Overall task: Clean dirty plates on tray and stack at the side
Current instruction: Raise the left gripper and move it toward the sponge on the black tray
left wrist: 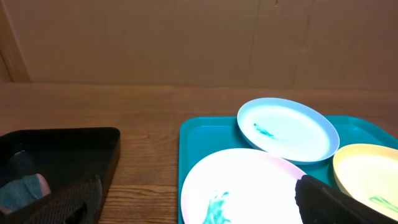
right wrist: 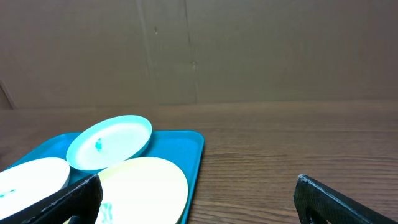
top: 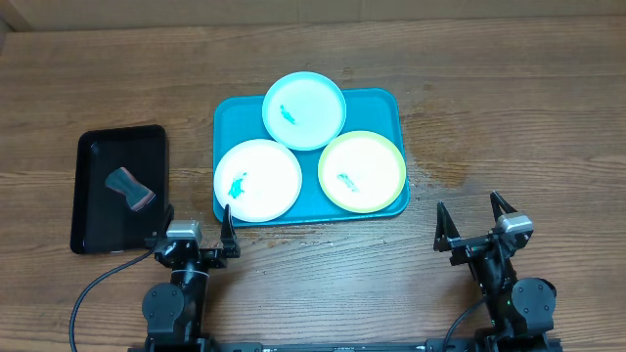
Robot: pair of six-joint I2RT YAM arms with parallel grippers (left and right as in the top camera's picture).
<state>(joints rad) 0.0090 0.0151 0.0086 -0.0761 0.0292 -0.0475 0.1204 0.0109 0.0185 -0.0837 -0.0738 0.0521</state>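
Both arms sit at the bench's near edge. The left gripper [top: 198, 217] and right gripper [top: 469, 209] have fingers spread wide and hold nothing. Count: three plates on one turquoise tray [top: 386, 100]. The white plate [top: 258, 180] is at the front-left corner, the yellow-green plate [top: 362, 171] front-right, and the cyan plate [top: 304, 110] overhangs the back edge. Each has one teal smear. One black tray [top: 93, 147] holds one pad [top: 130, 189], probably a sponge. Risk: the cyan plate seems to rest on the tray's raised back edge, so it could tip.
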